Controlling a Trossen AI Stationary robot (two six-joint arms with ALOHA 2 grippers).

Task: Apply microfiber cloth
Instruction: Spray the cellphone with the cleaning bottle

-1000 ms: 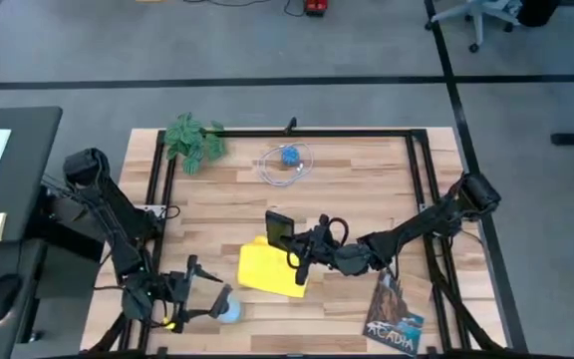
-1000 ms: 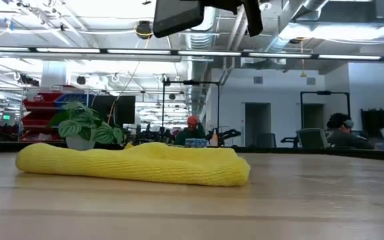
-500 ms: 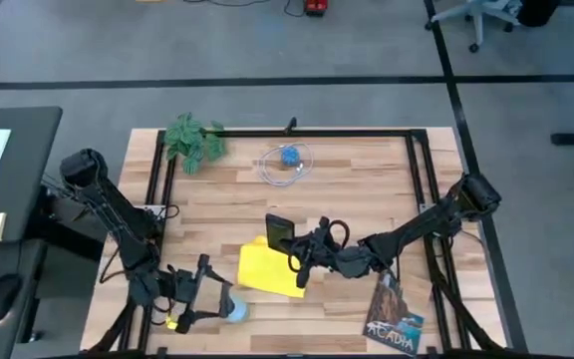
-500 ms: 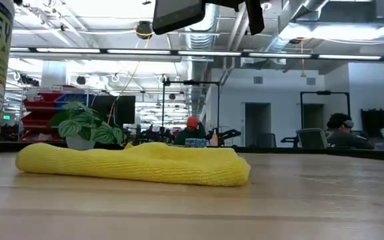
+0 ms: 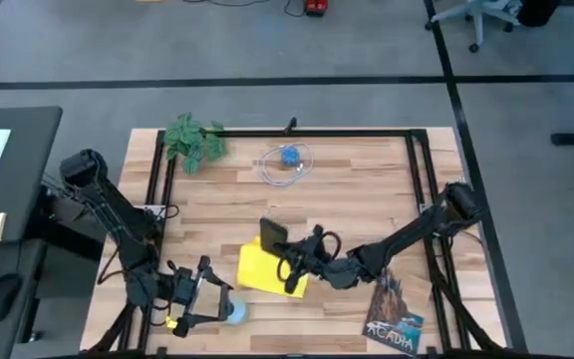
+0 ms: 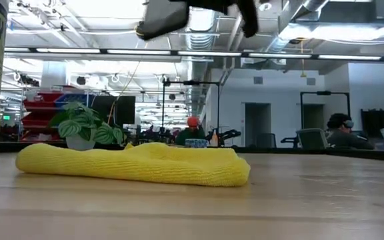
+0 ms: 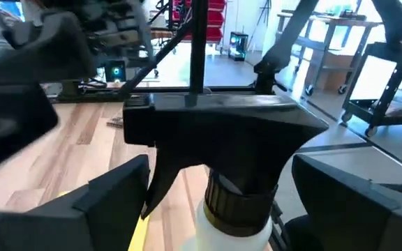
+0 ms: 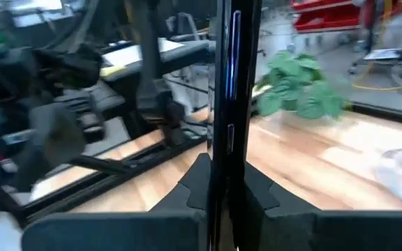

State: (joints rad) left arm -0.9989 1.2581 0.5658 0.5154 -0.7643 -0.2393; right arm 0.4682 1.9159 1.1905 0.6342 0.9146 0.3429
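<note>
While the right gripper [image 5: 285, 261] pinches the black phone [image 5: 272, 235] above the yellow cloth [image 5: 265, 269], the left gripper [image 5: 210, 302] is open around a spray bottle [image 5: 232, 310].

Soft, nubby yellow microfiber cloth [image 6: 135, 165] on smooth pale wooden table [image 6: 312, 200]; glossy black smartphone [image 8: 223, 118].

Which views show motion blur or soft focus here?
Low view: the black smartphone overhead is smeared, while the bright yellow microfiber cloth is sharp. Right wrist view: background plant and table soft. Left wrist view: dark shapes at the left blurred, spray bottle head clearer.
</note>
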